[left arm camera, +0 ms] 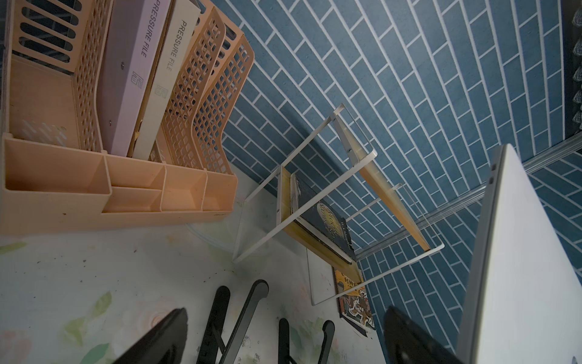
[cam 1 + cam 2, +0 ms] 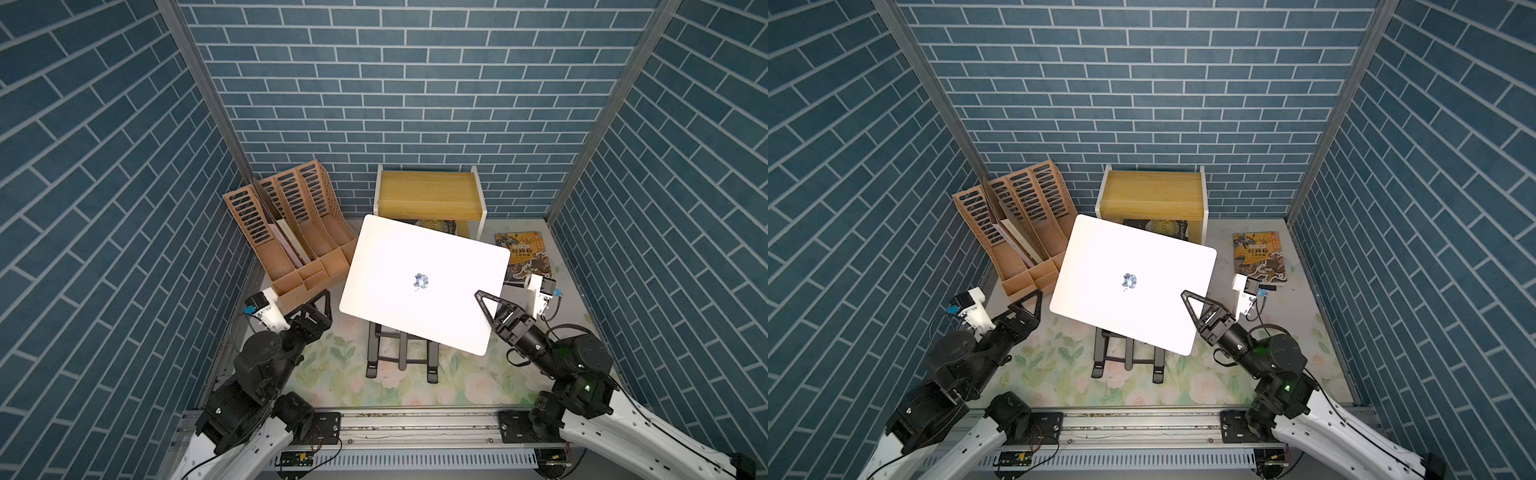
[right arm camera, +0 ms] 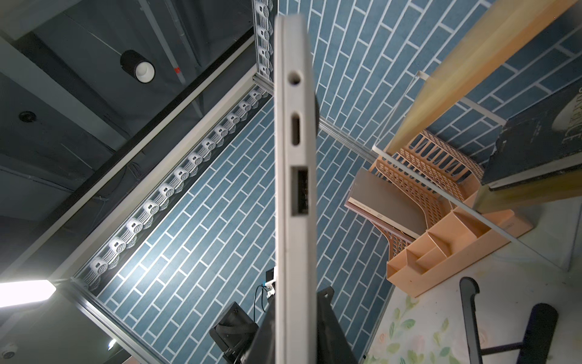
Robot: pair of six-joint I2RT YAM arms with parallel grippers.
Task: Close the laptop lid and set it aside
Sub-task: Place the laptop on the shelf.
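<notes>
Hanging above the stand [image 2: 401,357] at a skewed angle, the laptop [image 2: 415,316] is the biggest item. Its lid [image 2: 415,249] is already shut, logo up, and the seam looks flush in the right wrist view. Closing looks done; the set-aside part remains. It is probably held high so it clears the stand arms, which both wrist views show bare.

Organizer [image 2: 291,232] with files and shelf [image 2: 428,195] stand against the back wall. The laptop's far corner overlaps the shelf front in both top views; I can't tell if they touch.

Right gripper [image 2: 482,299] is pinched on the laptop's right edge, one finger on top and the other hidden under it. A one-side grip means sag or slip risk. Left gripper [image 2: 320,303] has fingers spread, holds nothing and sits near the laptop's left edge, apart from it. Book [image 2: 519,253] lies flat on the right.

Floral mat [image 2: 332,374] covers the table. Blue brick-pattern walls [image 2: 374,83] close in three sides.
</notes>
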